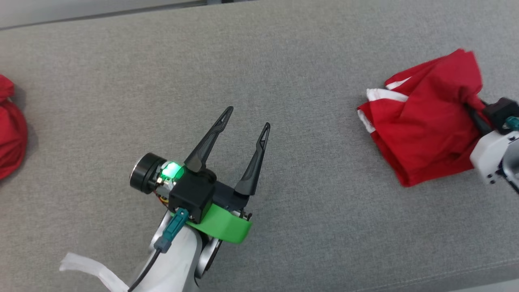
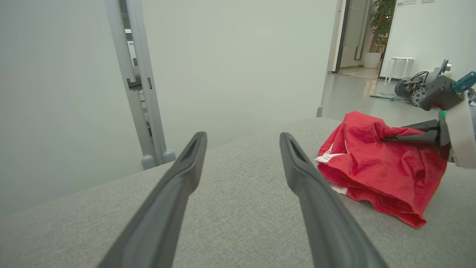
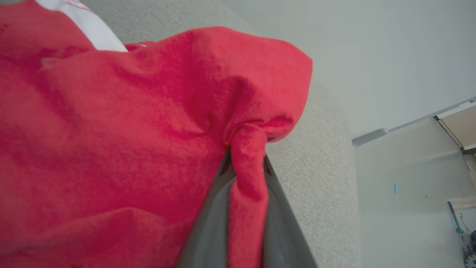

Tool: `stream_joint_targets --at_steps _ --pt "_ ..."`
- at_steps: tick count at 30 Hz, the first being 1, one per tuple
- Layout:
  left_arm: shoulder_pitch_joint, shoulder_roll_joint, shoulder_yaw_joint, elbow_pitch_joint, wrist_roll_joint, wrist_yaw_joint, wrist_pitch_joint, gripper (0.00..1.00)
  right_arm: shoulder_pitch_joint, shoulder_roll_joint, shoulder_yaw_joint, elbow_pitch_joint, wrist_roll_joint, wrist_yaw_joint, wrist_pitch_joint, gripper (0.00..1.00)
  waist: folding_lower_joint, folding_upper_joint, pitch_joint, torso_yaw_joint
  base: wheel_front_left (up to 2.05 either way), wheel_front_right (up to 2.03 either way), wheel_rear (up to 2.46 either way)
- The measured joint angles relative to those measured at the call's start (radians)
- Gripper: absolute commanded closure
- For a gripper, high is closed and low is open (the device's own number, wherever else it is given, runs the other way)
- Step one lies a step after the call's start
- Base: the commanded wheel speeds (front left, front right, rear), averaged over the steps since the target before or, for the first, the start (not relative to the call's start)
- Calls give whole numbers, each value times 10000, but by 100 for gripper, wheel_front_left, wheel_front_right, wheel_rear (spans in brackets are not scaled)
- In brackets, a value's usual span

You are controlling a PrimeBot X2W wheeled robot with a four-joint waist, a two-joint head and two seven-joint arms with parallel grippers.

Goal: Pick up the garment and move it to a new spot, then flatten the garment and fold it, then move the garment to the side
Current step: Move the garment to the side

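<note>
At its wrist camera, right end effector [image 3: 246, 166] pinches garment [image 3: 111, 130] fold.

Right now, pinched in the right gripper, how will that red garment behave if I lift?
Probably floppy: the red garment lies in soft crumpled folds, so it should droop. Thin cloth, likely light. The right gripper pinches only one bunched fold, so it may slip if dragged.

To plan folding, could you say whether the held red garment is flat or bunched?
Bunched: the red garment lies crumpled on the cushion, one fold pinched by the right gripper.
</note>
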Motion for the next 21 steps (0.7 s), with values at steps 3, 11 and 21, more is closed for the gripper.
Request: stream_joint_targets --at_steps 3,11,21 --pt "-472 0 -117 98 33 -96 0 0 -591 -531 -27 339 -25 0 -215 100 0 0 531 -252 0 0 0" --pt "-1760 0 -445 295 385 -309 0 0 -1942 -773 -466 1593 -219 0 -472 100 0 0 1890 -832 0 0 0" --pt "-2624 44 -483 357 407 -399 0 0 -3133 -646 -1030 3160 -940 0 -608 100 1 0 2953 -1060 0 0 0"
